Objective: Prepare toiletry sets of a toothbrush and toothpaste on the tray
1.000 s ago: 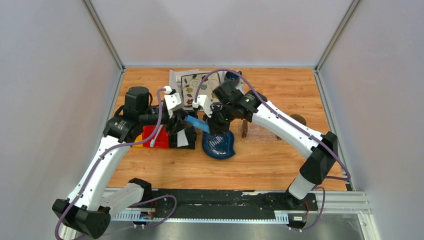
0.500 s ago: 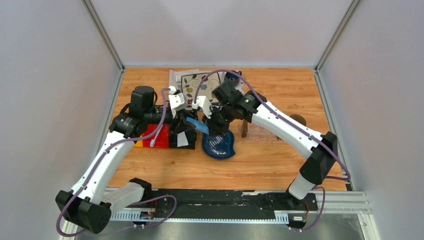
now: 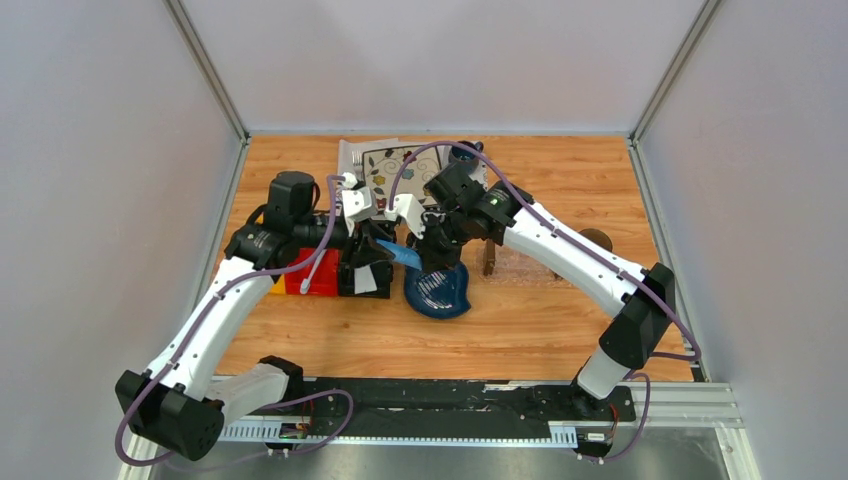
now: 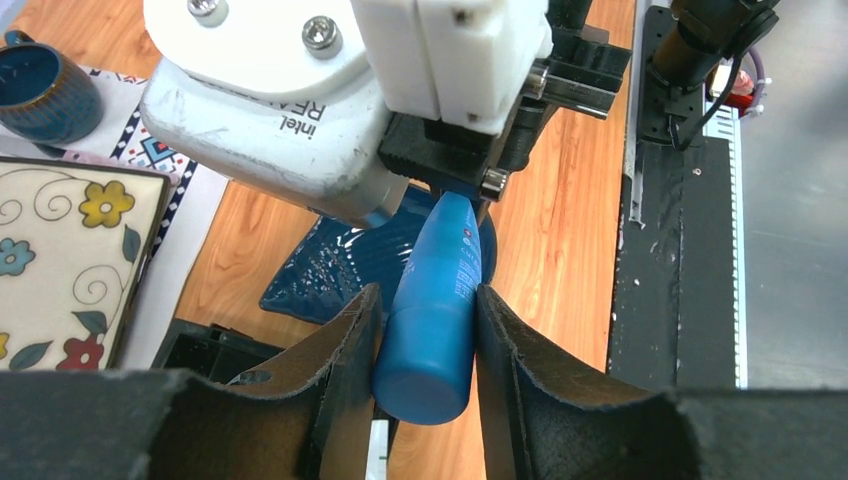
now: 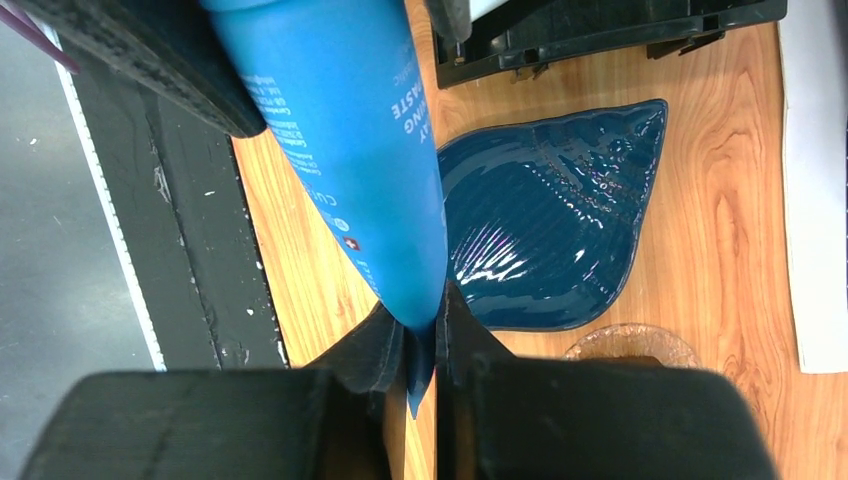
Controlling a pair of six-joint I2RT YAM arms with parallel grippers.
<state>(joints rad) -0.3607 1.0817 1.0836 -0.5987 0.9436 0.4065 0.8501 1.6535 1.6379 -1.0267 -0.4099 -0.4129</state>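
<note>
The job is under way. The blue toothpaste (image 3: 395,252) is up in the air, over the edge of the dark blue dish (image 3: 437,290) and beside the black bin (image 3: 350,282), and it lies between the two arms. The right gripper (image 5: 420,335) is shut tight on the flat tail end of the toothpaste. The left gripper (image 4: 427,305) has its fingers on both sides of the fat cap end, very close or touching, but I cannot tell if it is squeezing. It looks like one arm is handing the toothpaste to the other. The tray (image 3: 489,260) sits on the worktop (image 3: 560,320) to the right of the dish, partly under the right arm. On the part that shows I see no toothpaste and no toothbrush. I cannot find the toothbrush in any view. So no set is made. The toothpaste must go onto the tray, and then a toothbrush must go next to it.
</note>
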